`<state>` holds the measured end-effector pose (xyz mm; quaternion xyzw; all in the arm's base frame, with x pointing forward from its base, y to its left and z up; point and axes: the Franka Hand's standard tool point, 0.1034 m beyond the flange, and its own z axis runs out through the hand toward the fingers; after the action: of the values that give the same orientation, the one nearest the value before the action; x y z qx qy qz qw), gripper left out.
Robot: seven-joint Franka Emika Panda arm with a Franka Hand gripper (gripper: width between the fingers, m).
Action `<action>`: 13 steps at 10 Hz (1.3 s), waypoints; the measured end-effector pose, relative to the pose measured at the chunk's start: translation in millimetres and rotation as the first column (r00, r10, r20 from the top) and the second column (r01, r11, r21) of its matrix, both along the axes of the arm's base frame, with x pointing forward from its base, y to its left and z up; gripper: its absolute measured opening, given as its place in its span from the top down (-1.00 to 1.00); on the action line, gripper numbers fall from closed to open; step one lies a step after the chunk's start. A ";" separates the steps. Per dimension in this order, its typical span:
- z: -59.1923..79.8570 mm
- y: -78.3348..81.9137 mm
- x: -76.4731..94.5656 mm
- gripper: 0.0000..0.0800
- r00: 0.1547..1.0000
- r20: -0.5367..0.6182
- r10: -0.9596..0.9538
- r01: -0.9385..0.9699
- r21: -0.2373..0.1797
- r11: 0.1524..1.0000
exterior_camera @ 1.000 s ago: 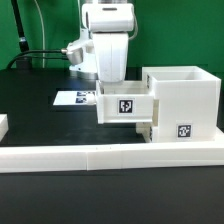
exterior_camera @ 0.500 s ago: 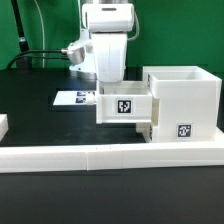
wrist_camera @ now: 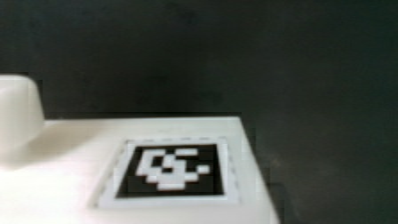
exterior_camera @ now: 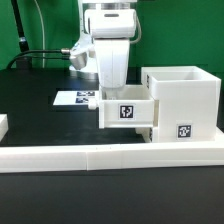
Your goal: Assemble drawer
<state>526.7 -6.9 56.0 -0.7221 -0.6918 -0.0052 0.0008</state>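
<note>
The white drawer housing (exterior_camera: 186, 95) stands at the exterior view's right, with a square tag low on its front. A small white tray (exterior_camera: 126, 111) with a tag on its near face sits partly inside the housing's left side, sticking out to the left. My gripper (exterior_camera: 112, 86) hangs straight down onto the tray's top edge, and its fingers are hidden behind the tray wall. The wrist view shows a white tray surface (wrist_camera: 267, 150) with a tag (wrist_camera: 173, 168) very close, and a rounded white piece (wrist_camera: 15, 112) beside it. No fingers show there.
The long low white border wall (exterior_camera: 100, 156) runs along the front. The marker board (exterior_camera: 76, 98) lies flat on the black table behind the tray. A small white block (exterior_camera: 3, 125) sits at the exterior view's left edge. Cables hang at the back left.
The tray and my gripper have stayed almost in place, and the tray still sticks out of the housing about as far as before.
</note>
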 end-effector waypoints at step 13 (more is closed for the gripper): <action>-0.7 10.0 -2.3 0.89 1.000 -0.002 -0.027 0.027 -0.001 1.000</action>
<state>524.4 3.0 55.3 -0.7312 -0.6821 -0.0040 0.0011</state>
